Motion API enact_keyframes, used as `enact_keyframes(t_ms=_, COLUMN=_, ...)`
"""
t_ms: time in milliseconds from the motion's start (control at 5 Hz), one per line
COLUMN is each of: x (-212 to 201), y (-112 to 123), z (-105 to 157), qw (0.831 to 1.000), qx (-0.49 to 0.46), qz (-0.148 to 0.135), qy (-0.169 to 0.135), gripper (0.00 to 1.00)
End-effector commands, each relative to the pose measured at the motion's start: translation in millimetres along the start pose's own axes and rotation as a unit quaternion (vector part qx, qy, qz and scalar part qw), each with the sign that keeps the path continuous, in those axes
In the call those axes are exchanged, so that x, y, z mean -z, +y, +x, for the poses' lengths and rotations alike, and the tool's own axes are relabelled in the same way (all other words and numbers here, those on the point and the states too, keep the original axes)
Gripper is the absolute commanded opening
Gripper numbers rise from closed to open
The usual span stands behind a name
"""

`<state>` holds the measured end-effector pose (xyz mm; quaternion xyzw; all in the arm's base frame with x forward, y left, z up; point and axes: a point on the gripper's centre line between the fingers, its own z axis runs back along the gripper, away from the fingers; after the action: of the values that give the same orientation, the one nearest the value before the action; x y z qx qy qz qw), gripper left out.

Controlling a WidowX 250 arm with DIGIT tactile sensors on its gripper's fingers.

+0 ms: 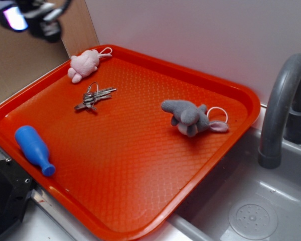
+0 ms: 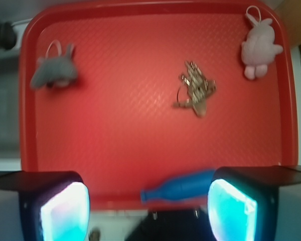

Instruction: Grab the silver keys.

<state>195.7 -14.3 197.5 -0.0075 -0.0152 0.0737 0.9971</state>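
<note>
I am holding my gripper (image 2: 148, 211) spread wide and empty, high above the tray (image 2: 140, 165); the silver keys (image 2: 195, 90) are lying ahead, slightly right, fanned diagonally.

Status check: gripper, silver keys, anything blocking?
Gripper open, high above red plastic tray, empty. Silver metal keys flat on tray, untouched. Pink plush toy nearby, apart; nothing blocking.

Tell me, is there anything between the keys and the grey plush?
Nothing: only bare tray between the keys and the grey plush, in both views.
</note>
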Motion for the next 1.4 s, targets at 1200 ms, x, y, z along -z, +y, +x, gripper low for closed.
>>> enact_keyframes(t_ms=1200, x=177, y=61, z=52, qw=0.897, qx=-0.441, qz=-0.027, qy=0.027, gripper=1.0)
